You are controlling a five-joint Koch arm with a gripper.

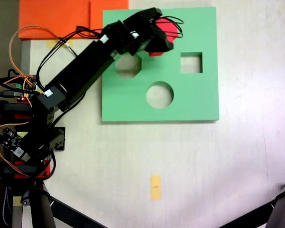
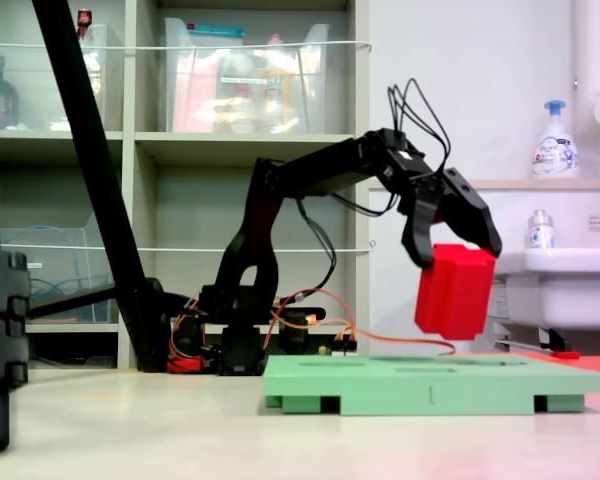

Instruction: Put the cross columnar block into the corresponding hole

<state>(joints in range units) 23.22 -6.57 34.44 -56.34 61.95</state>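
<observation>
Over the top edge of the green board (image 1: 190,102), in the fixed view from above, the black arm (image 1: 88,64) is reaching in from the left, and its gripper (image 1: 162,40) is clamping the red block (image 1: 168,29), with the jaws closed against it. The block is sitting above the board's upper middle part, partly hidden by the gripper. Three cutouts are showing in the board: an octagonal one (image 1: 128,69) half under the arm, a square one (image 1: 191,62) to the right, and a round one (image 1: 160,95) below. I cannot make out the plus-shaped hole here. A small yellow tape strip (image 1: 155,187) is lying on the pale table (image 1: 247,161), well apart from the board, and an orange sheet (image 1: 57,19) is lying at the top left.

In the fixed view from the side, the gripper (image 2: 450,250) is hanging the red block (image 2: 455,292) in the air, slightly tilted, clear of the green board (image 2: 430,385) that is lying flat on the table (image 2: 130,430). Shelves (image 2: 180,140) are standing behind the arm (image 2: 310,175), and a soap bottle (image 2: 555,140) is standing to the right above a white sink (image 2: 565,285).
</observation>
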